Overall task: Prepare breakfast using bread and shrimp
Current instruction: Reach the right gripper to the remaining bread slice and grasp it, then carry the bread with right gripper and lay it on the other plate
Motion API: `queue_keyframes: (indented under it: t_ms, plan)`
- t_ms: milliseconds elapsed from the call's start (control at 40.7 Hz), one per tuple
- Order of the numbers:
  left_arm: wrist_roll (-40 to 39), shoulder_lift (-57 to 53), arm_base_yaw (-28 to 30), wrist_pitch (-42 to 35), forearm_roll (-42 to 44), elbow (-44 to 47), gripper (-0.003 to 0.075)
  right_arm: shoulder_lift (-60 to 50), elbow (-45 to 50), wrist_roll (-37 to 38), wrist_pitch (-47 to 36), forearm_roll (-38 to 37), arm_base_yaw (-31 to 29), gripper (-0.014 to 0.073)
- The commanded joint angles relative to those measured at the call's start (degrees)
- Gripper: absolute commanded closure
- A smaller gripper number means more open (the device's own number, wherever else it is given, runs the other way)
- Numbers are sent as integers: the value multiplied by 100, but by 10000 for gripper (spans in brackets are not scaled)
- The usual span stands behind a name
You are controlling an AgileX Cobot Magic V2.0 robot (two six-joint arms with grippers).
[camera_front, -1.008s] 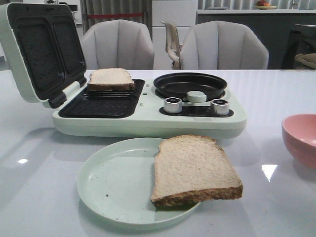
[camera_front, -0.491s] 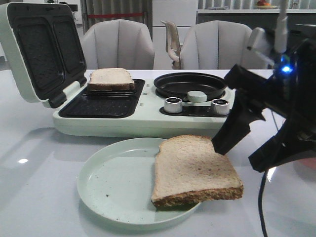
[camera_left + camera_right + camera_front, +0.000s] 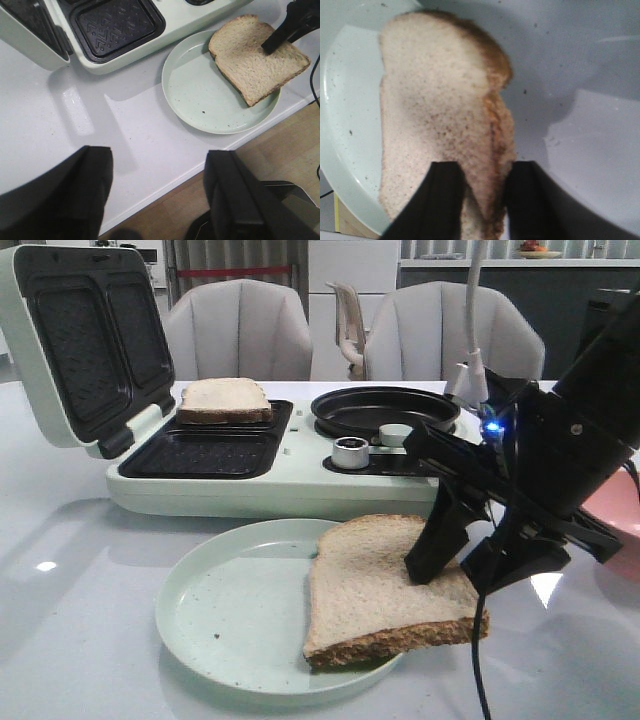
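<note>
One bread slice (image 3: 380,580) lies on the right side of a pale green plate (image 3: 220,610), overhanging its rim. My right gripper (image 3: 452,578) is down at the slice's right crust edge, jaws open, one finger on top of the bread and the other just outside the crust. The right wrist view shows the crust (image 3: 495,125) between the fingers (image 3: 445,190). A second slice (image 3: 225,400) sits in the rear slot of the open sandwich maker (image 3: 300,480). My left gripper (image 3: 159,152) is open and empty over the table's near edge. No shrimp is in view.
The maker's lid (image 3: 75,340) stands open at the left. A round black pan (image 3: 385,410) and a silver knob (image 3: 350,452) are on its right half. A pink bowl (image 3: 622,515) sits at the far right, mostly behind my right arm. The table edge (image 3: 200,165) is close.
My right arm came in from the right and dropped onto the plate's bread slice; its fingers now straddle the right crust. The slice has shifted slightly left.
</note>
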Motion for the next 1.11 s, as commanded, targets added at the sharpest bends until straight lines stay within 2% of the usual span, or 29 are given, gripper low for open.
queue_keyframes:
  t_ms: [0, 98, 221, 344, 541, 836, 1081]
  plan:
    - [-41, -15, -32, -360, 146, -146, 267, -286, -151, -139, 217, 88, 14, 410]
    - [-41, -15, -32, -337, 208, -146, 267, -505, -151, -139, 285, -30, 14, 496]
    - [-41, -15, -32, -337, 235, -146, 267, -1005, -151, -139, 290, -78, 14, 550]
    - [-41, -15, -32, -337, 244, -146, 267, -1693, -168, -139, 414, -44, 14, 550]
    - [-41, -15, -32, -360, 354, -146, 267, -2277, -648, -270, 227, 573, 214, 550]
    - [-41, -15, -32, -390, 378, -146, 267, -1244, -1684, -1309, -1266, 1744, 1081, 550]
    - [-41, -15, -32, -390, 378, -146, 267, 335, -2963, -1389, -1187, 2369, 1184, 549]
